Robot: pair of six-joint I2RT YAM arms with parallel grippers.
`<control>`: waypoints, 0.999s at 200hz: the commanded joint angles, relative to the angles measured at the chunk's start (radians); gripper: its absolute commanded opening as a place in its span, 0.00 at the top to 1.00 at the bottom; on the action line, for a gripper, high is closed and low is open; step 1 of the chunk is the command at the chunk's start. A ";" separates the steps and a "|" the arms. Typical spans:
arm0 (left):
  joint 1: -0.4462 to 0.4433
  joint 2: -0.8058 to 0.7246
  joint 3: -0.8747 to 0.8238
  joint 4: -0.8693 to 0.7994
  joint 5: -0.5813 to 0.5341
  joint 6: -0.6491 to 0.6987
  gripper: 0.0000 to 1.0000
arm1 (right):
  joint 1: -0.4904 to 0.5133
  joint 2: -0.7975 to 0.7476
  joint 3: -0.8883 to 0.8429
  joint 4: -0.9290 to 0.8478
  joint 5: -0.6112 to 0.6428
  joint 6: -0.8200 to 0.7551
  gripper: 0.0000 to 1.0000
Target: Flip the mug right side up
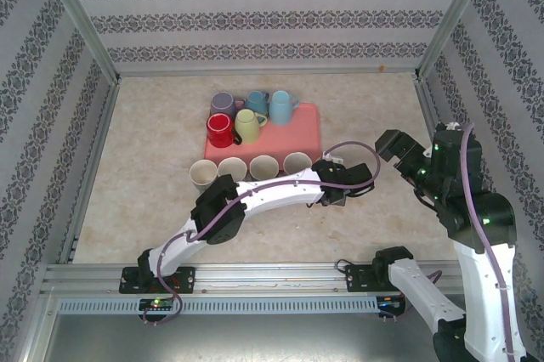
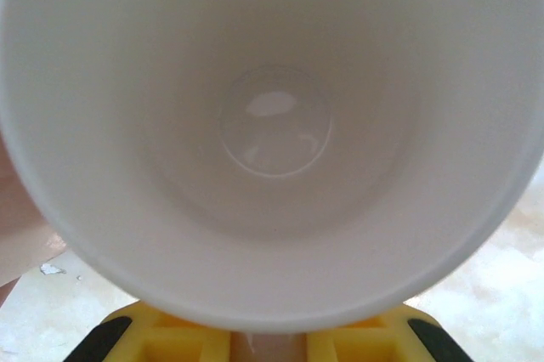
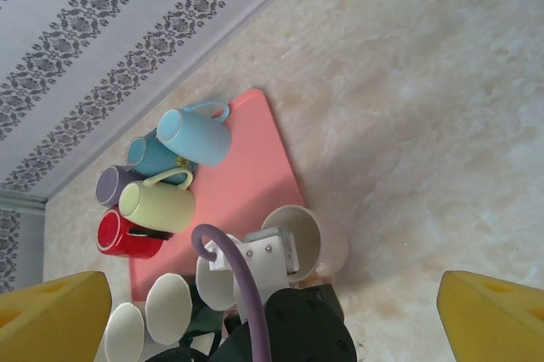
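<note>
A white mug [image 1: 297, 162] stands mouth up on the table at the right end of a row, just in front of the pink tray [image 1: 306, 128]. The left wrist view looks straight down into the white mug [image 2: 272, 124] to its bare bottom. My left gripper [image 1: 320, 175] is at the mug's near side; its yellow fingers [image 2: 170, 341] pass under the rim, which hides their tips. The right wrist view shows that mug [image 3: 321, 239] upright with the left wrist against it. My right gripper [image 1: 393, 146] hangs open to the right, holding nothing.
Four more white mugs [image 1: 232, 168] stand in the row to the left. On the tray lie a red mug [image 1: 220, 130], a yellow-green one [image 1: 247, 127], a purple one [image 1: 223, 105], a teal one [image 1: 257, 103] and a light blue one [image 1: 280, 107]. Patterned walls enclose the table.
</note>
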 commanded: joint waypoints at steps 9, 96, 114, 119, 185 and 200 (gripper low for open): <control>0.012 0.008 0.026 -0.023 -0.040 0.011 0.65 | -0.009 -0.022 -0.034 0.035 -0.051 -0.015 0.02; -0.002 -0.167 -0.076 0.109 -0.073 0.110 0.57 | -0.009 -0.040 -0.005 0.057 -0.118 -0.070 0.02; -0.003 -0.232 -0.118 0.130 -0.075 0.126 0.57 | -0.009 -0.034 0.008 0.056 -0.124 -0.077 0.02; -0.002 -0.248 -0.128 0.129 -0.079 0.129 0.57 | -0.010 -0.032 0.012 0.056 -0.127 -0.080 0.02; 0.001 -0.512 -0.252 0.133 -0.085 0.279 0.57 | -0.007 0.016 0.018 0.123 -0.292 -0.142 0.02; 0.015 -0.580 -0.286 0.092 -0.079 0.322 0.56 | -0.003 0.044 0.005 0.137 -0.336 -0.148 0.02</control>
